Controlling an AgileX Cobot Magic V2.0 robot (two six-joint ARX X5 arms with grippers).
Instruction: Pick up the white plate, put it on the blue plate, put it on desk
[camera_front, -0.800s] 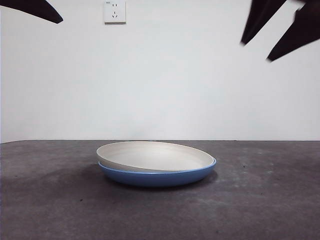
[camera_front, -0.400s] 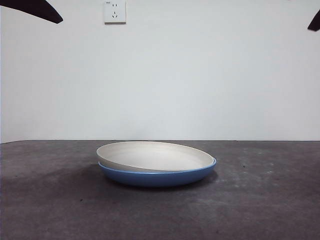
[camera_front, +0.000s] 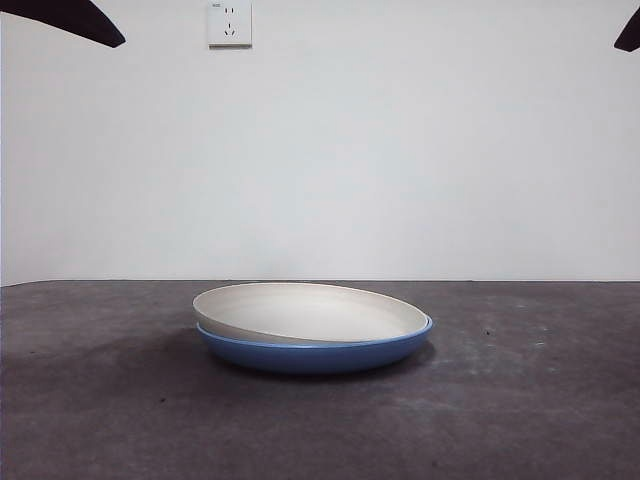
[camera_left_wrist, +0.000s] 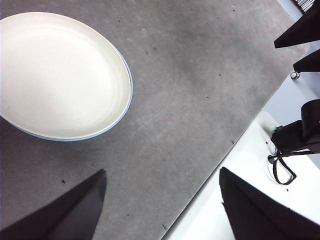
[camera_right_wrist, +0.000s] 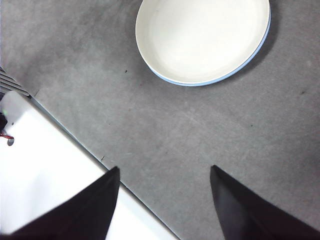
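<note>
Plates: one white plate, one blue plate

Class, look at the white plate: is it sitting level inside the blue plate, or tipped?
Tipped. In the front view the white plate rides higher at one side of the blue plate and sinks to its rim at the other.

Left pincer, right pincer: matte black, tapered, wedge-shaped jaws.

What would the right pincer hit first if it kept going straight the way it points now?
Most likely bare desk. The open right pincer looks down on grey surface between its jaws, with the white plate, stacked in the blue plate, further ahead. Depth is unclear, so it may just reach the plates' near rim.
</note>
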